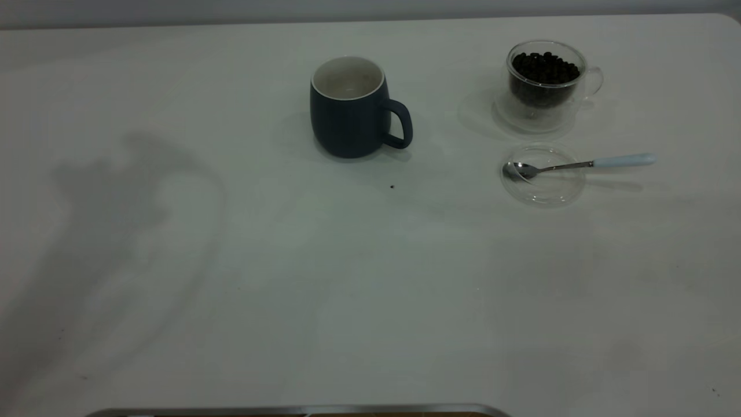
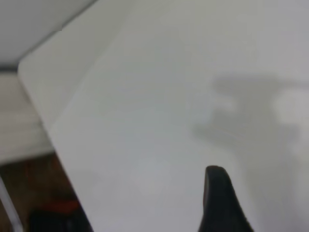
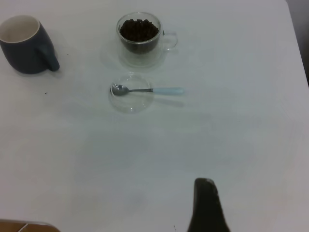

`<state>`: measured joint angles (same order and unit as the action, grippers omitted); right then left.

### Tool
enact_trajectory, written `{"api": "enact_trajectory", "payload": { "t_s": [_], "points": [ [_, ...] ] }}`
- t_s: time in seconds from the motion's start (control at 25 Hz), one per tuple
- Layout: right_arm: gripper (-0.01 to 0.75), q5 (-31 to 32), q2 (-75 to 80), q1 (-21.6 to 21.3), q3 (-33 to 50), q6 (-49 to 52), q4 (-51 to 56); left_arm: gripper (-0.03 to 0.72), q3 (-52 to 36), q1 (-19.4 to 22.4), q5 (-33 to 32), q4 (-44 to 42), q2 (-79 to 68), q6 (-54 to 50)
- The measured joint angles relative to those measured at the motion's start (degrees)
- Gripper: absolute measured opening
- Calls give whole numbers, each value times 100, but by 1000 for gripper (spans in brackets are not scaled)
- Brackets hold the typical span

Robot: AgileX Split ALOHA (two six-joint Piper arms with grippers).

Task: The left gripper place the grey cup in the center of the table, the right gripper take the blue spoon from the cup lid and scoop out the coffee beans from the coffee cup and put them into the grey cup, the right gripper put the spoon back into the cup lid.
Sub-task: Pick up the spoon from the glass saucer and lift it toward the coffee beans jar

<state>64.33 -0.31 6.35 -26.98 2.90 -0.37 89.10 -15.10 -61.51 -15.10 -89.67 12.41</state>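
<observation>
A staged test bench, this one, more lab than kitchen: a big plain white surface with rounded corners and a bare pale wall behind. Only a few props sit out — a grey cup, a glass coffee cup of beans. Wrist cameras look down from the arms.

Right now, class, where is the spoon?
In the exterior view the spoon lies at right, bowl in the lid, just in front of the coffee cup.
</observation>
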Motion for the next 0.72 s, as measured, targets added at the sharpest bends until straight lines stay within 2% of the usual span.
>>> {"api": "enact_trajectory", "payload": {
  "t_s": [0.08,0.2,0.32,0.48,0.72],
  "points": [
    [561,0,0,0,0,0,0,508,0,0,-509,33,345,-133],
    [561,0,0,0,0,0,0,508,-34,6,-530,235,812,-236],
    [561,0,-7,0,0,0,0,508,-385,6,-530,798,1448,-318],
    [561,0,-7,0,0,0,0,508,-1421,6,-530,1510,2421,-415],
    [561,0,-7,0,0,0,0,508,-3673,6,-530,1510,3970,-720]
  ]
}}
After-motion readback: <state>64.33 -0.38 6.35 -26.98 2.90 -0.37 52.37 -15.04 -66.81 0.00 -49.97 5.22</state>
